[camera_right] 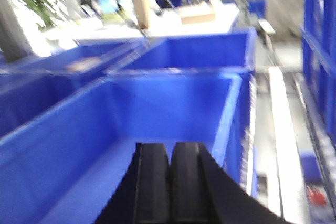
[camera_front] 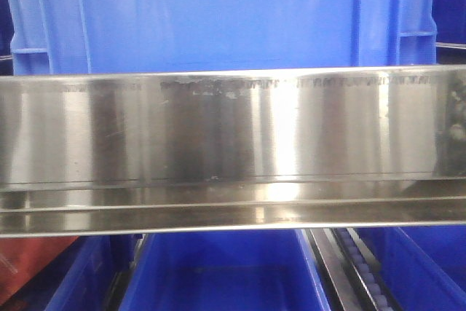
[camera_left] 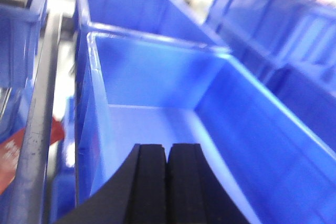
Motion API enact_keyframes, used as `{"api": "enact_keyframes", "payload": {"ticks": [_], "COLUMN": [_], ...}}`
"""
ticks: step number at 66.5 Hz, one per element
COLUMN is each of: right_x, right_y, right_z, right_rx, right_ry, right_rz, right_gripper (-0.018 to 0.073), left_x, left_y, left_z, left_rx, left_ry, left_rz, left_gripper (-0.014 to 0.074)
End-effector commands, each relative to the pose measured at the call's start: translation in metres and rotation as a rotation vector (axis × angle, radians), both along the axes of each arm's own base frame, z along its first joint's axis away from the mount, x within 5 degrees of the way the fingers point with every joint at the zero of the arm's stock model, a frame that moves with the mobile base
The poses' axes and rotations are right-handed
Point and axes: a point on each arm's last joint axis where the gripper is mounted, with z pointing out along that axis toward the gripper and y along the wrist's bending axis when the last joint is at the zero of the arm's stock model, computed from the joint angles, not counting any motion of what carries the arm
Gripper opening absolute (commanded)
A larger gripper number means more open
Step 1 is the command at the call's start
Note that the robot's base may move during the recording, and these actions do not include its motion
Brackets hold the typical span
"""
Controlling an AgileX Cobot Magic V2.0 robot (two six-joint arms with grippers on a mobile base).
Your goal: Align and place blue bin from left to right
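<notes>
An empty blue bin [camera_left: 157, 124] lies below my left gripper [camera_left: 167, 153], whose black pads are pressed together over the bin's floor with nothing between them. In the right wrist view my right gripper [camera_right: 170, 153] is likewise shut and empty above the inside of an empty blue bin [camera_right: 173, 114]. In the front view another blue bin [camera_front: 218, 12] stands on the upper level behind a steel rail [camera_front: 233, 151], and one more blue bin [camera_front: 218, 271] sits below it. Neither gripper appears in the front view.
More blue bins [camera_left: 142, 3] stand behind and to the right [camera_left: 294, 51] in the left wrist view. A grey rail [camera_left: 37, 129] and something red [camera_left: 16, 150] lie at the left. In the right wrist view a roller track [camera_right: 286, 145] runs along the right, with bins [camera_right: 199, 51] behind.
</notes>
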Motion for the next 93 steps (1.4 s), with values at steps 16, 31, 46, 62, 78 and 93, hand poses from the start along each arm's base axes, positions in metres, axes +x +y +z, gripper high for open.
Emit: {"api": "enact_keyframes", "payload": {"ticks": [16,31,46,62,78,93], "right_x": [-0.044,-0.065,-0.071,-0.072,-0.072,-0.067], "right_y": [-0.034,-0.049,-0.052,-0.052,-0.052,-0.052], "right_z": [-0.034,-0.054,-0.050,-0.049,-0.049,-0.071], "right_rx": [0.002,-0.068,-0.034,-0.026,-0.026,-0.141], "right_ry": [-0.144,-0.261,-0.309,-0.321,-0.321,-0.298], "right_rz": [0.045,0.062,0.075,0.081,0.081,0.058], "right_gripper": [-0.0165,-0.0166,-0.0166,-0.0166,-0.0166,-0.0166], "left_x": [-0.059,-0.087,-0.097,-0.097,-0.097,-0.097], "left_y": [0.022,0.034,0.039,0.039,0.039,0.039], "left_z": [-0.058,-0.083,-0.084,-0.084,-0.084,-0.084], "left_rx": [0.006,0.041,0.049,0.049,0.049,0.049], "left_ry": [-0.187,-0.336,-0.381,-0.381,-0.381,-0.381], "left_rz": [-0.073,-0.084,-0.076,-0.076,-0.076,-0.076], "left_gripper": [-0.0111,-0.0111,-0.0111,-0.0111,-0.0111,-0.0111]}}
